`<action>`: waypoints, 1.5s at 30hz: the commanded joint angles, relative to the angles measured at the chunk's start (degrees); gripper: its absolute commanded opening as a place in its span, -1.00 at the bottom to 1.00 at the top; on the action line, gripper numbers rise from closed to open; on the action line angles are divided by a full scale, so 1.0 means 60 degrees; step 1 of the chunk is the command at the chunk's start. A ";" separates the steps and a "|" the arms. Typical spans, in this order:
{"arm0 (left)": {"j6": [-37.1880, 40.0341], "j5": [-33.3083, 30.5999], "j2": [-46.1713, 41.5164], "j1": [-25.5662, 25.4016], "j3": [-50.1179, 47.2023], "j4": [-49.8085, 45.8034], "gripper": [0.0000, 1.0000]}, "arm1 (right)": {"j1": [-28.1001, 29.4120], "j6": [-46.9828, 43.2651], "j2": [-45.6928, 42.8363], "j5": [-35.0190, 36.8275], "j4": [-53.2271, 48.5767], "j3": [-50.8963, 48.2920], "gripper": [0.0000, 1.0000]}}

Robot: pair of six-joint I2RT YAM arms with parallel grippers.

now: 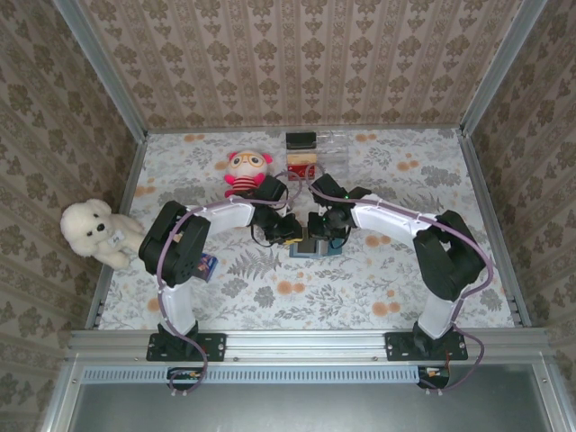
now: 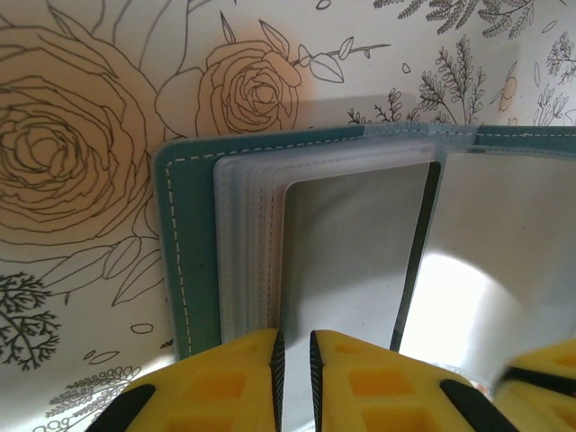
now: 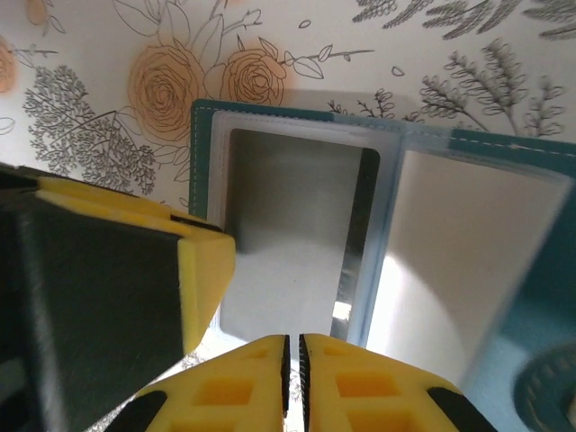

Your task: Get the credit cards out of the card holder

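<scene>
No writing reads clearly: the tag on the white dog (image 1: 94, 232) and the print on the blue can (image 1: 209, 265) are too small to make out. The holder (image 1: 306, 251) (image 2: 192, 261) (image 3: 297, 225) lies open at mid-surface (image 1: 378, 288), teal cover down, with clear sleeves facing up that shine grey. What sits in the sleeves cannot be told. Both arms crowd over it. The left hand (image 1: 290, 232) (image 2: 294, 349) sits at the left edge of the left sleeve, clenched to a thin slit. The right hand (image 1: 322, 229) (image 3: 292, 353) is clenched tight above the middle of the holder, just beside a left finger (image 3: 205, 270). Whether either pinches a sleeve, I cannot tell. Red and orange-gold cards (image 1: 301, 162) lie at the left of the clear tray (image 1: 337, 144) near the far wall, next to a black block (image 1: 301, 139) and well apart from the holder. A pink doll (image 1: 247, 173) stands just left of the tray. The dog leans on the left rail. Bare floral surface lies open to the right of the holder and toward the near edge.
</scene>
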 commanded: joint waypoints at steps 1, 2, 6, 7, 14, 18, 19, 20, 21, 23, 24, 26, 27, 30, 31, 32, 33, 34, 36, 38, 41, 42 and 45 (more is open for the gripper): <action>0.0103 -0.0098 0.0017 -0.0038 -0.0040 -0.0156 -0.63 | -0.0132 0.0186 0.0111 -0.0486 0.0579 -0.0248 -0.69; 0.0095 -0.0109 0.0017 -0.0045 -0.0036 -0.0159 -0.63 | -0.0154 0.0157 0.0139 -0.0487 0.0628 -0.0301 -0.69; 0.0117 -0.0088 0.0076 -0.0041 -0.0010 -0.0196 -0.63 | -0.0284 -0.0019 0.0319 -0.0309 0.0503 -0.0371 -0.67; 0.0105 -0.0106 0.0076 -0.0045 -0.0038 -0.0198 -0.63 | -0.0329 -0.0037 0.0344 -0.0283 0.0502 -0.0426 -0.67; 0.0079 -0.0130 0.0091 -0.0045 -0.0147 -0.0172 -0.63 | -0.0712 -0.0375 0.0033 -0.0619 0.1233 -0.1213 -0.64; 0.0060 -0.0097 0.0120 -0.0038 -0.0150 -0.0158 -0.63 | -0.0899 -0.0810 -0.0012 -0.1540 0.2060 -0.1651 -0.65; 0.0070 -0.0098 0.0120 -0.0040 -0.0153 -0.0172 -0.63 | -0.0933 -0.0892 -0.0033 -0.1699 0.2233 -0.1769 -0.65; 0.0065 -0.0102 0.0129 -0.0034 -0.0167 -0.0179 -0.63 | -0.0974 -0.0975 -0.0065 -0.1889 0.2424 -0.1877 -0.65; 0.0068 -0.0118 0.0123 -0.0037 -0.0181 -0.0189 -0.63 | -0.1034 -0.1036 -0.0057 -0.2075 0.2558 -0.1957 -0.65; 0.0060 -0.0125 0.0142 -0.0042 -0.0198 -0.0173 -0.63 | -0.1149 -0.1051 -0.0058 -0.2274 0.2780 -0.2092 -0.65; 0.0053 -0.0120 0.0136 -0.0038 -0.0207 -0.0181 -0.63 | -0.1200 -0.1067 -0.0043 -0.2348 0.2856 -0.2135 -0.65; 0.0053 -0.0113 0.0175 -0.0044 -0.0213 -0.0176 -0.63 | -0.1302 -0.1067 -0.0014 -0.2470 0.3017 -0.2239 -0.65; 0.0056 -0.0112 0.0178 -0.0041 -0.0213 -0.0178 -0.63 | -0.1347 -0.1056 -0.0026 -0.2592 0.3167 -0.2297 -0.65; 0.0059 -0.0156 0.0164 -0.0034 -0.0250 -0.0203 -0.63 | -0.1452 -0.1056 -0.0191 -0.2753 0.3472 -0.2494 -0.65; 0.0055 -0.0166 0.0168 -0.0037 -0.0258 -0.0207 -0.63 | -0.1483 -0.1067 -0.0241 -0.2828 0.3584 -0.2569 -0.65; 0.0057 -0.0170 0.0178 -0.0045 -0.0254 -0.0201 -0.63 | -0.1519 -0.1058 -0.0297 -0.2947 0.3702 -0.2629 -0.65; 0.0058 -0.0172 0.0192 -0.0045 -0.0247 -0.0202 -0.63 | -0.1541 -0.1044 -0.0351 -0.3067 0.3818 -0.2681 -0.65; 0.0060 -0.0181 0.0204 -0.0034 -0.0244 -0.0213 -0.63 | -0.1553 -0.1065 -0.0399 -0.3132 0.3906 -0.2719 -0.65; 0.0060 -0.0180 0.0221 -0.0045 -0.0238 -0.0205 -0.63 | -0.1557 -0.1068 -0.0493 -0.3191 0.3894 -0.2730 -0.65; 0.0051 -0.0175 0.0208 -0.0044 -0.0234 -0.0205 -0.63 | -0.1544 -0.1066 -0.0608 -0.3324 0.3900 -0.2746 -0.64; 0.0058 -0.0191 0.0222 -0.0038 -0.0227 -0.0210 -0.63 | -0.1525 -0.1060 -0.0555 -0.3286 0.3743 -0.2680 -0.62; 0.0060 -0.0188 0.0233 -0.0045 -0.0208 -0.0206 -0.63 | -0.1526 -0.1067 -0.0459 -0.3285 0.3690 -0.2640 -0.61; 0.0060 -0.0184 0.0267 -0.0047 -0.0185 -0.0202 -0.63 | -0.1514 -0.0997 -0.0149 -0.3092 0.3397 -0.2433 -0.57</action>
